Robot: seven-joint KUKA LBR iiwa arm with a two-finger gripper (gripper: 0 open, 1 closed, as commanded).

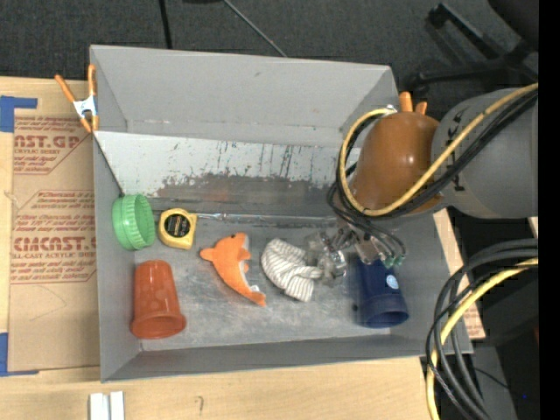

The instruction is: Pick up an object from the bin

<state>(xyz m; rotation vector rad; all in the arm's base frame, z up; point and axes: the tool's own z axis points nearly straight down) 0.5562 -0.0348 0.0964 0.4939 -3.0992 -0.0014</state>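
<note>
Closest to the camera is the robot arm [490,156], a grey body entering from the right, with an orange-brown cover [394,160] at the wrist and yellow and black cables [455,138] looped round it. Below the cover, the gripper [337,259] is down low in the right half of the grey metal bin [245,94]. It sits at the right edge of a white and grey striped cloth [287,269] that lies bunched on the floor near the middle. Whether the gripper is open, closed or gripping the cloth cannot be told, as its metal parts merge with the folds. Just right of the gripper lies a dark blue cup [378,296] on its side, mouth toward the front wall.

Remaining contents, noted from centre to left:
- an orange dolphin toy [232,265], just beside the cloth;
- a yellow tape measure [177,227], near the back slope;
- a green ribbed cap [133,221], touching the tape measure, against the left wall;
- an orange cup [156,300] on its side in the front left corner.

All four lie well apart from the gripper.
</note>
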